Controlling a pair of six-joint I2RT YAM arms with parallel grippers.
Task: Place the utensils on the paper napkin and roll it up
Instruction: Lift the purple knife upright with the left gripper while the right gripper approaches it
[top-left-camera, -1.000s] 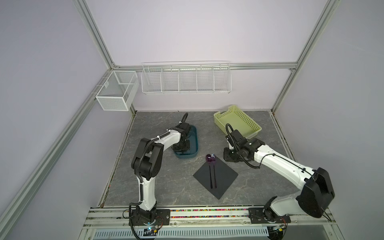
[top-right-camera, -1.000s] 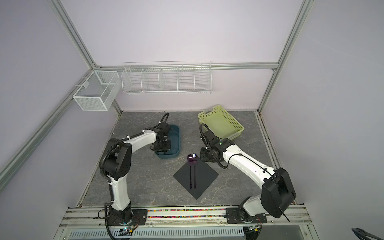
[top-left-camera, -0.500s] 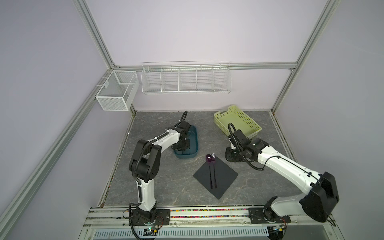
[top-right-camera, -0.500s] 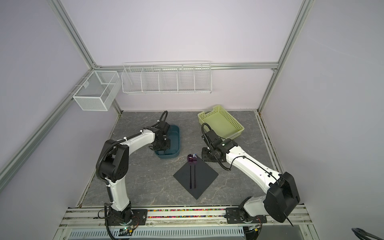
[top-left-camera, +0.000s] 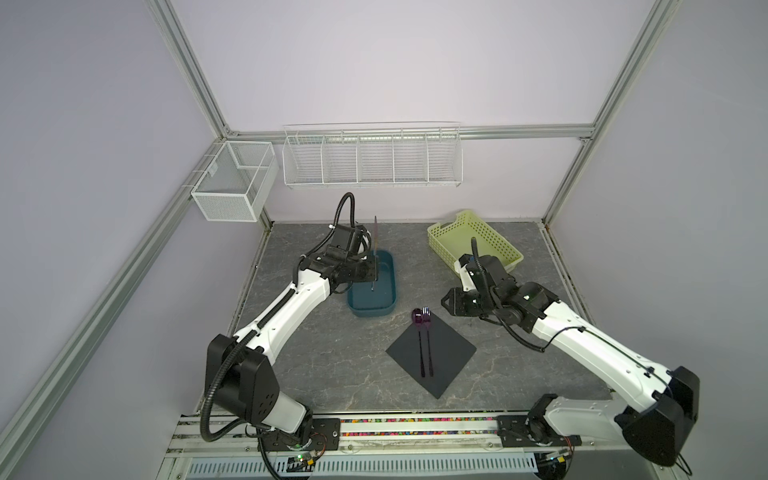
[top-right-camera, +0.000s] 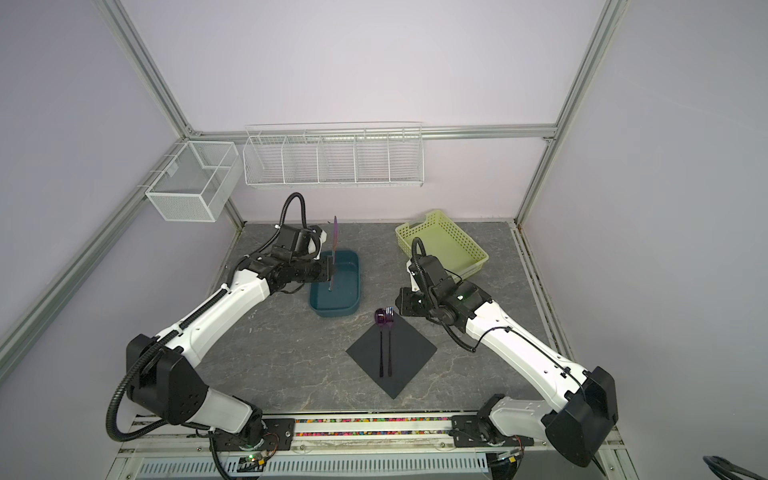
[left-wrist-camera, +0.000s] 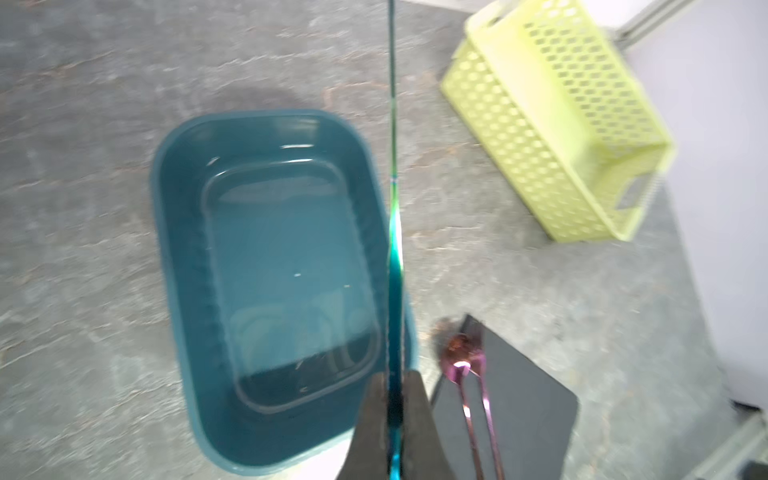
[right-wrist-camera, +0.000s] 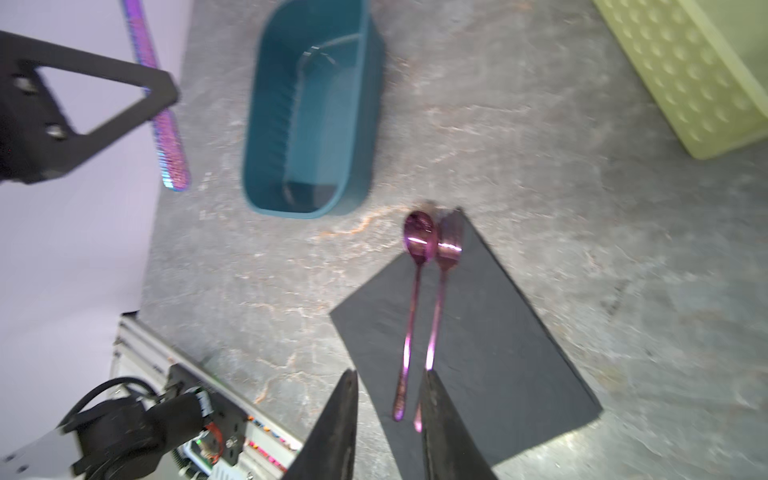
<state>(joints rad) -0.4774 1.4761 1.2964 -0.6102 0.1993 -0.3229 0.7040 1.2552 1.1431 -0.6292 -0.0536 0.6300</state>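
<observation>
Nearest the rail: paper napkin (top-left-camera: 451, 353) flat on the worktop (top-left-camera: 332, 357), lying as a diamond with no fold in it. Spoon (top-left-camera: 420, 347) and fork (top-left-camera: 429, 345) are already on it, side by side along the diagonal, handles toward the rail. Fork head sits at the far corner; spoon bowl overhangs the paper edge onto the worktop. So 2 of 3 utensils are placed.

Just past the napkin's far-right edge are the right jaws, at a narrow gap with nothing in them, pointed at the napkin. Right wrist view shows both handles beyond the gap, not gripped.

Further back on the left, the left jaws are clamped on the knife (top-left-camera: 375, 245), gripped below its middle. Blade stands upright over the teal tub (top-left-camera: 370, 312). Can't tell if its lower end has cleared the tub. Tub otherwise looks empty.

Behind: yellow-green basket (top-left-camera: 478, 241) and wire rack (top-left-camera: 372, 158), not involved.

Left to do, my read: carry the knife over, lay it beside the fork, release, then the whole roll. Under halfway; the fiddly part is ahead.
</observation>
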